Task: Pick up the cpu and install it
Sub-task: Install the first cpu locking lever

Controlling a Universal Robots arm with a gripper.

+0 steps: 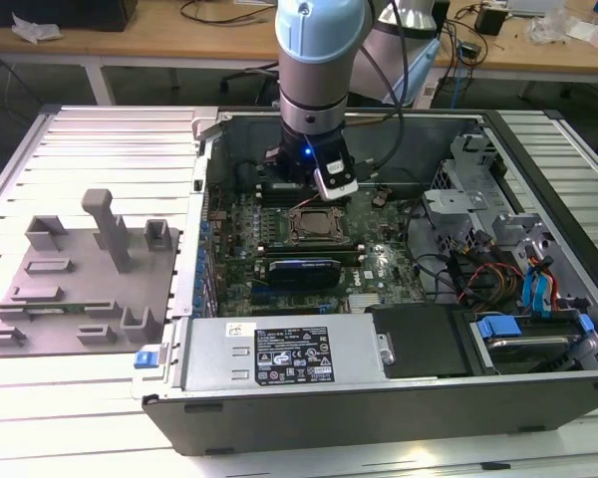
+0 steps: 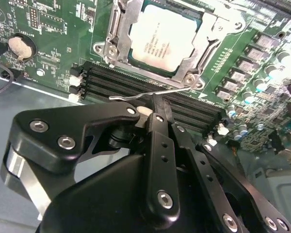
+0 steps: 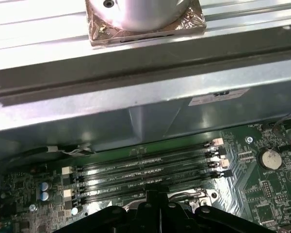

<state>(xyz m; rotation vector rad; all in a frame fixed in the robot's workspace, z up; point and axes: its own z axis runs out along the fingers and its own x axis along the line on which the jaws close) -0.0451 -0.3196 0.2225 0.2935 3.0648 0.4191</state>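
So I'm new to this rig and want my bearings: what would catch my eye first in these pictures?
The open computer case dominates the exterior view, with the arm reaching down into it and the gripper just above the motherboard. In the second wrist view the silvery cpu lies inside the socket frame, and the gripper's tip sits close to a thin wire lever beside it.
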